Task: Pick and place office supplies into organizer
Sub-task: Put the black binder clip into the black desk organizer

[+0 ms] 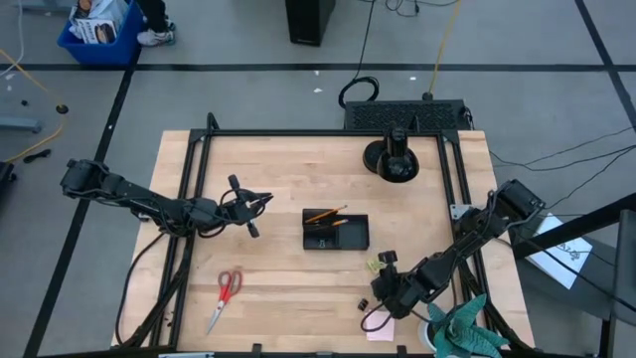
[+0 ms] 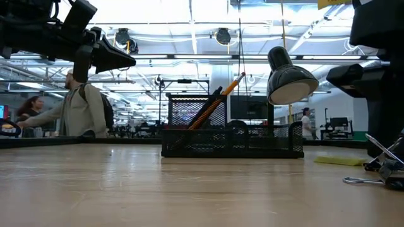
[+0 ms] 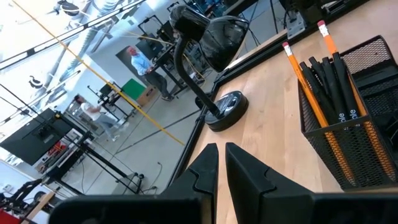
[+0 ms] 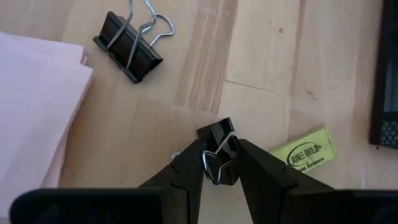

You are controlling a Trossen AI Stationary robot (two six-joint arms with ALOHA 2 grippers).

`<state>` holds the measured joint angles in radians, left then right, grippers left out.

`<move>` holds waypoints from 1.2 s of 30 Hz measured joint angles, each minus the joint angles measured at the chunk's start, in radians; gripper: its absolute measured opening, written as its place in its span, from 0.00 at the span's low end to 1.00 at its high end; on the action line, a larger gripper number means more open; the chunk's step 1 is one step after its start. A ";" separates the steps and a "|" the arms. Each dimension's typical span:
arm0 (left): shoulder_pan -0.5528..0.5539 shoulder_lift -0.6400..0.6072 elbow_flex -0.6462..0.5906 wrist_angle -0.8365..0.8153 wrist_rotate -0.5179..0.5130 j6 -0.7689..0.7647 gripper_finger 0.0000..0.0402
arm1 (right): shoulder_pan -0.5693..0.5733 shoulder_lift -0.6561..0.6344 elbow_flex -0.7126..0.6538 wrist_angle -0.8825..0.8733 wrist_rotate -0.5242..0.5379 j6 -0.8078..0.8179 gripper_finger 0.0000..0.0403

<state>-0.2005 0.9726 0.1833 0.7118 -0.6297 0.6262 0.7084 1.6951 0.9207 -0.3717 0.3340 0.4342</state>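
Wooden table point(image 1: 278, 288): at five o'clock the right gripper point(image 4: 217, 163) pinches a binder clip point(image 4: 219, 149) for the organizer point(image 1: 335, 231); left gripper point(image 3: 219, 163), nearly pressed together, waits at nine.

My left gripper point(image 1: 253, 204) hovers mid-table, fingers nearly together; my right gripper point(image 1: 376, 288) sits low at near right, pinching

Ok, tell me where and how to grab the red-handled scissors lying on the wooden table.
Grip the red-handled metal scissors across the closed silver blades just below the pivot, coming straight down from above. They lie flat and shut, blades pointing toward the table's near edge, with bare wood on both sides. The left pincer is likely the closer one.
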 joint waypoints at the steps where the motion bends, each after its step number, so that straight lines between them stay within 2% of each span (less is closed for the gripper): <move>1: 0.000 0.000 0.000 0.000 0.000 0.000 0.09 | 0.000 0.000 0.000 0.000 0.000 0.006 0.21; 7: 0.000 0.000 0.000 0.000 0.000 0.000 0.09 | -0.022 -0.006 0.006 0.008 -0.058 0.062 0.03; 12: 0.000 0.000 0.000 -0.013 -0.001 -0.027 0.09 | -0.032 0.000 0.056 -0.033 -0.020 0.010 0.01; 16: 0.000 0.000 0.000 0.000 -0.002 0.023 0.09 | -0.059 -0.002 0.158 -0.085 0.109 -0.044 0.01; 19: -0.001 0.000 0.000 0.001 -0.003 0.035 0.09 | -0.088 -0.002 0.204 -0.030 0.182 -0.130 0.00; 24: -0.001 0.000 0.000 -0.014 -0.004 -0.065 0.09 | -0.160 -0.003 0.232 0.170 0.191 -0.278 0.00; 30: -0.001 0.000 0.000 -0.012 -0.004 -0.063 0.09 | -0.229 0.010 0.231 0.211 0.216 -0.338 0.00; 36: -0.001 0.000 0.000 -0.004 -0.003 -0.032 0.09 | -0.252 0.010 0.230 0.241 0.216 -0.342 0.00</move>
<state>-0.2012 0.9730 0.1833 0.7079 -0.6322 0.5940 0.4565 1.7050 1.1507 -0.1307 0.5502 0.0917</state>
